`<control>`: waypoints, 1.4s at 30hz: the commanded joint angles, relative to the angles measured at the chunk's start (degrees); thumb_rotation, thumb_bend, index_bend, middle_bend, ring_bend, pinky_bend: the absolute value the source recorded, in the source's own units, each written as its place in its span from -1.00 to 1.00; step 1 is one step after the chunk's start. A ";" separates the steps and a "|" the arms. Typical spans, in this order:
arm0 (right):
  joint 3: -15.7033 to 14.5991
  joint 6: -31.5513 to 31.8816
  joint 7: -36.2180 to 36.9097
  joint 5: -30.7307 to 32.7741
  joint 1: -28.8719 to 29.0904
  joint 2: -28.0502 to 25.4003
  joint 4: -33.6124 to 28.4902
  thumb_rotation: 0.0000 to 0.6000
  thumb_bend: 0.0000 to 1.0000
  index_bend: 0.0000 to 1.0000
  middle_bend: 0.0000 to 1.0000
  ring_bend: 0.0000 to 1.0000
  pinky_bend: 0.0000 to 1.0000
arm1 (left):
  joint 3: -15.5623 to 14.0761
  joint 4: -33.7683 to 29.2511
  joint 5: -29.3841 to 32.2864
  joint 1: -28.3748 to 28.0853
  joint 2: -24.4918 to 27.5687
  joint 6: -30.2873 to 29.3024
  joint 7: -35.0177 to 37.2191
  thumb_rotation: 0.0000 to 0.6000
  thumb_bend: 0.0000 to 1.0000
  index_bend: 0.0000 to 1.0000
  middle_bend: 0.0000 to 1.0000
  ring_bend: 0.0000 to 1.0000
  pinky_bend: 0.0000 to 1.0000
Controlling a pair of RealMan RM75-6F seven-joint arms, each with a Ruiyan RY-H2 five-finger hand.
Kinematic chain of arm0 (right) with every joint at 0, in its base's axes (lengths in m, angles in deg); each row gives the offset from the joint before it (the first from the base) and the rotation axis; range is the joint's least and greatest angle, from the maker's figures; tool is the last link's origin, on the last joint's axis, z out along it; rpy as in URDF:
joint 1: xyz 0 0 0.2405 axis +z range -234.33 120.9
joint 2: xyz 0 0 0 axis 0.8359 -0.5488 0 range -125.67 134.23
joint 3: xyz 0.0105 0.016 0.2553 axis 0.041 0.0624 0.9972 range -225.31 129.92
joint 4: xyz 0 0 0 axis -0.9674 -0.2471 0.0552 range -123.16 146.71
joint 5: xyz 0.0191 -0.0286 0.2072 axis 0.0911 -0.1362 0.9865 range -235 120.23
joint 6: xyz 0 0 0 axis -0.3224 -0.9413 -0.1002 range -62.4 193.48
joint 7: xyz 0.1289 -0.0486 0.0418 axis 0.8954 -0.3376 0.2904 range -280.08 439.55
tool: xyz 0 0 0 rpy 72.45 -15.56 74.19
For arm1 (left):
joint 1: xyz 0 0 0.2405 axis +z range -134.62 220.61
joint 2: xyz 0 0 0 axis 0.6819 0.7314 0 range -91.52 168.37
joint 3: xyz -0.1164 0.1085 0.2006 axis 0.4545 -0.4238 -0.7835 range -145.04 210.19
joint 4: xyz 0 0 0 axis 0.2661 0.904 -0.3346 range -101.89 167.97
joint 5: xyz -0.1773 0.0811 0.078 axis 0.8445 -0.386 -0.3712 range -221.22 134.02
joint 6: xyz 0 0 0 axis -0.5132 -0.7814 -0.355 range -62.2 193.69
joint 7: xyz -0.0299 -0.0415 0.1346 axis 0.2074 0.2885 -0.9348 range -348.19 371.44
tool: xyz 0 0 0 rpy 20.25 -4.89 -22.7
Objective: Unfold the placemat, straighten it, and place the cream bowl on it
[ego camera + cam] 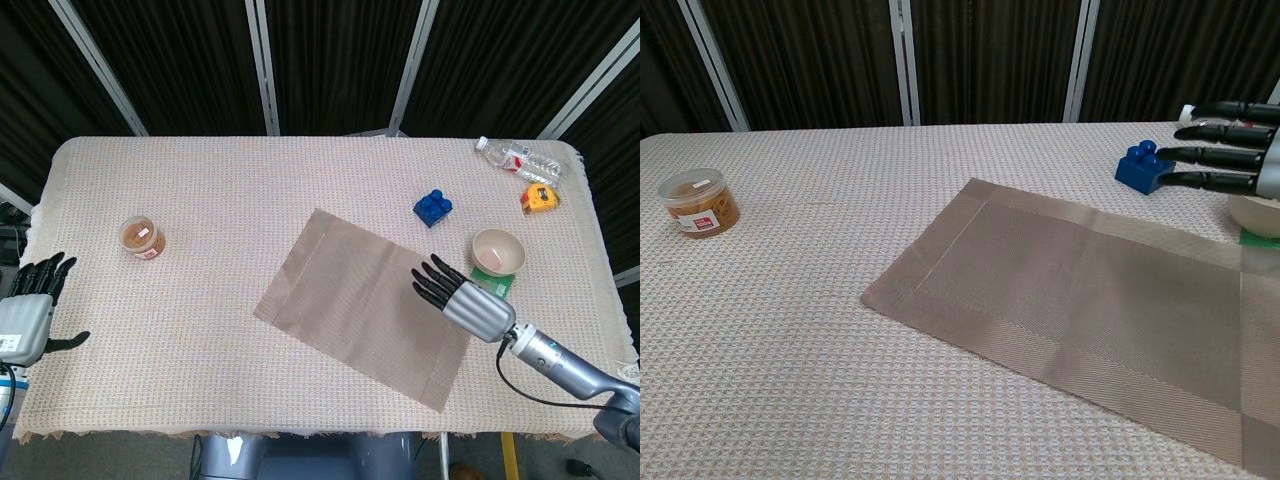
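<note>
The brown placemat (pixel 360 305) (pixel 1080 315) lies unfolded and flat on the table, still skewed, its long side running from upper left to lower right. My right hand (pixel 462 300) (pixel 1230 150) hovers over the mat's right end with fingers stretched out and apart, holding nothing. The cream bowl (pixel 498 251) (pixel 1252 212) stands just right of the mat, partly on a green packet (pixel 497 287). My left hand (pixel 28 312) hangs open over the table's left edge, seen only in the head view.
A blue toy block (pixel 432 207) (pixel 1143 167) sits behind the mat. A clear plastic bottle (pixel 518 158) and a yellow tape measure (pixel 540 198) lie at the far right corner. A lidded jar (pixel 142 237) (pixel 700 202) stands at the left.
</note>
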 commanded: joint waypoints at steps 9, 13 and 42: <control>3.41 13.82 18.48 14.22 -12.48 -7.11 -25.02 1.00 -1.00 -1.00 -1.00 -1.00 -1.00 | -0.85 0.16 -5.25 -0.42 -0.82 -0.90 -0.18 1.00 -0.86 -1.00 -1.00 -1.00 -1.00; 3.29 13.32 19.72 19.69 -15.87 -10.50 -33.37 1.00 -1.00 -1.00 -1.00 -1.00 -1.00 | -1.65 1.10 -10.52 -2.64 -2.74 1.14 -0.41 1.00 -0.84 -1.00 -1.00 -1.00 -1.00; 6.48 3.99 20.21 35.44 -19.95 -12.67 -46.15 1.00 -1.00 -1.00 -1.00 -1.00 -1.00 | 4.02 41.47 -17.82 -28.63 -37.27 22.22 3.42 1.00 -0.67 -0.52 -1.00 -1.00 -1.00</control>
